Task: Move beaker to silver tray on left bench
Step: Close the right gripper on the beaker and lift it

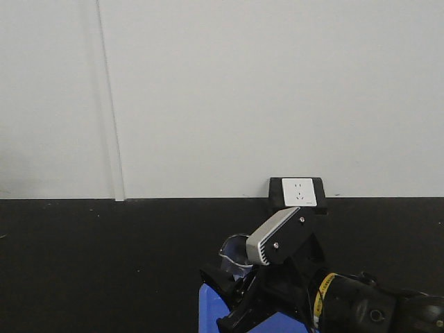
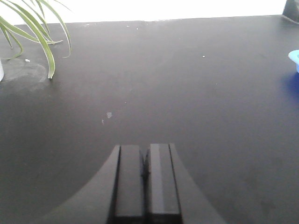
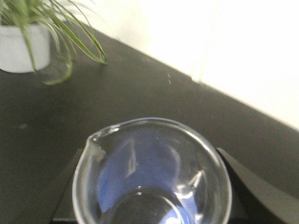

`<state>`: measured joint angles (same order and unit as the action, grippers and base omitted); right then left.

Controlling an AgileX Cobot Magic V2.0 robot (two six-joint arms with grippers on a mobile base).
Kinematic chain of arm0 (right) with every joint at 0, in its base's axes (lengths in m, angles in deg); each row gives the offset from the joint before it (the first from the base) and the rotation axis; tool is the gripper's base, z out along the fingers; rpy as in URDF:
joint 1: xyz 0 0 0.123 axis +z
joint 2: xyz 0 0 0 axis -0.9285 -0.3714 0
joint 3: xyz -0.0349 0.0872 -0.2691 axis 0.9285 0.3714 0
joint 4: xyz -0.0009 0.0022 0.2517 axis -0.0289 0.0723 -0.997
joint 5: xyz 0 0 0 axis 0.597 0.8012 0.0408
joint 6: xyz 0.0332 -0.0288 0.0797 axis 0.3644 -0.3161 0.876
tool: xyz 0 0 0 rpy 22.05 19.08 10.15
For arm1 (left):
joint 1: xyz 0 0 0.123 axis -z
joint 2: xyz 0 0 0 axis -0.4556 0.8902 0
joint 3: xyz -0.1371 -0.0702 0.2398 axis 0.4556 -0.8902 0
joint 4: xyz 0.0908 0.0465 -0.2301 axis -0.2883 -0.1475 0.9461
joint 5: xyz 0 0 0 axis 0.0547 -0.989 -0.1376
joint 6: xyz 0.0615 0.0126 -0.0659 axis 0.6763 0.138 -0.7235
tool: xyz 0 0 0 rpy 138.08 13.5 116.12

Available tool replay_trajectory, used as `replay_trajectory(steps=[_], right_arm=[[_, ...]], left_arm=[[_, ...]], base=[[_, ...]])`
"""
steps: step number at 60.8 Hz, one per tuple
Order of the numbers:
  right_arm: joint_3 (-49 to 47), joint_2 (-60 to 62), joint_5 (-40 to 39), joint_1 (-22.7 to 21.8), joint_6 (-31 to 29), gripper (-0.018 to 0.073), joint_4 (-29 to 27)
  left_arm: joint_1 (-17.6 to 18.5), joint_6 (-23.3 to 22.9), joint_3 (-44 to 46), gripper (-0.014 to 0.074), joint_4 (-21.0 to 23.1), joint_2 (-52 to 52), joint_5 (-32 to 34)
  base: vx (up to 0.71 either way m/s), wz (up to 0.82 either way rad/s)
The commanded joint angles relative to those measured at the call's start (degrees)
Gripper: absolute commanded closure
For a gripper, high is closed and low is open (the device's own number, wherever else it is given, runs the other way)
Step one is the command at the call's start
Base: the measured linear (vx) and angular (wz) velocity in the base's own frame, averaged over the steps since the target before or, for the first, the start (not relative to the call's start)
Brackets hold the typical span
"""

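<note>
Clear glass beaker (image 3: pixel 154 154), empty, pouring lip toward the left in the right wrist view. It sits between the dark fingers (image 3: pixel 254 186) of the right gripper (image 3: pixel 154 205), one on each flank and pressed to the glass. The gripper is open only as wide as the beaker and has hold of it.

- Blue shows through the bottom of the glass. From the front view the beaker is at the upper corner of a blue tray (image 1: pixel 208 306), low in the frame and right of centre. Its base is hidden behind the gripper, so I cannot tell whether it is touching the tray or clear of it.
- The right arm comes in from the lower right, with a grey housing (image 1: pixel 276 238) tilted on the wrist just beside the beaker's rim.
- Left gripper (image 2: pixel 145 150): the two flat fingers lie side by side with only a hairline seam between them, nothing in them. It points out over bare black counter (image 2: pixel 196 107), well apart from the beaker.
- The counter is matte black with a few pale specks and runs back to a white wall (image 1: pixel 243 90).
- A black box with a white socket face (image 1: pixel 299 191) stands against the wall where it meets the counter, behind the right arm.
- A plant (image 3: pixel 56 28) with long, narrow green leaves stands in a white pot (image 3: pixel 23 49) on the counter to the far left, well apart from both grippers. Some leaf tips droop to the counter top.
</note>
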<state>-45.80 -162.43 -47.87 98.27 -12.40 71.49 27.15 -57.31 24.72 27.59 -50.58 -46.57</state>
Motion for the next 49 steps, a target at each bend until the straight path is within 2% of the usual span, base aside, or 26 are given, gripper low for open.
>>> replay_trajectory(steps=[1, 6, 49], right_arm=[[-1.61, 4.91, 1.03, 2.01, 0.25, 0.0573, -1.22], [-1.61, 6.84, 3.73, 3.09, 0.25, 0.0573, -1.22], [-1.42, 7.16, 3.4, 2.97, 0.25, 0.0573, -1.22]], left_arm=[[0.19, -0.03, -1.13, 0.0595, 0.45, -0.32, 4.52], [0.19, -0.03, -1.13, 0.0595, 0.45, -0.32, 4.52], [0.19, -0.03, -1.13, 0.0595, 0.45, -0.32, 4.52]], base=[[0.0, 0.0], [0.0, 0.0], [0.0, 0.01]])
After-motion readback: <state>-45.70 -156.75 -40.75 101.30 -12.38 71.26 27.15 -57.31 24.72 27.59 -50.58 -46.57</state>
